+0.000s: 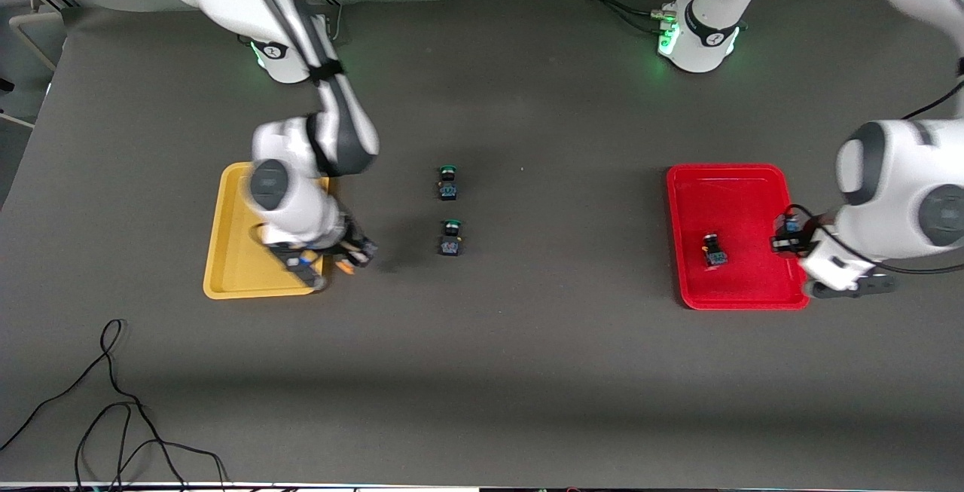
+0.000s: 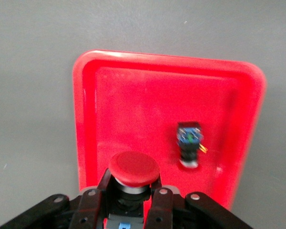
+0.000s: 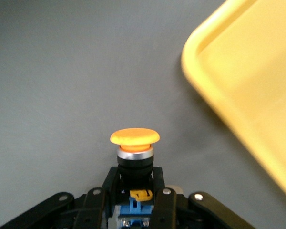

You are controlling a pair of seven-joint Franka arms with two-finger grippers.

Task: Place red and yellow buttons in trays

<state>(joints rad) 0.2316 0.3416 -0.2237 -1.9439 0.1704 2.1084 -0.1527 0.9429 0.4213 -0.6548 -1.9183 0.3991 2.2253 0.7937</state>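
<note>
Orange-yellow cap, dark stiff plastic body: the yellow button point(image 3: 134, 155) sits clenched in my right gripper point(image 1: 331, 260), taken by the body under the cap, low and left of centre in the front view, just past the inner rim of the yellow tray point(image 1: 233, 251). My left gripper point(image 1: 789, 239) is clenched the same way on a red button point(image 2: 133, 171), at the right of the front view, over the edge of the red tray point(image 2: 133, 95). A second switch point(image 1: 714, 249) already lies on its side in that tray; its cap colour I cannot make out. Two green buttons point(image 1: 449, 209) stay at mid-frame on the table point(image 1: 527, 364), not mine to move. Judgement: these switches are light, rigid and smooth, not fragile, but round-capped and apt to roll or tip when let go. Best hold is across the flat sides of the square body, below the cap; the cap is domed and slick. Release low over the tray floor.
</note>
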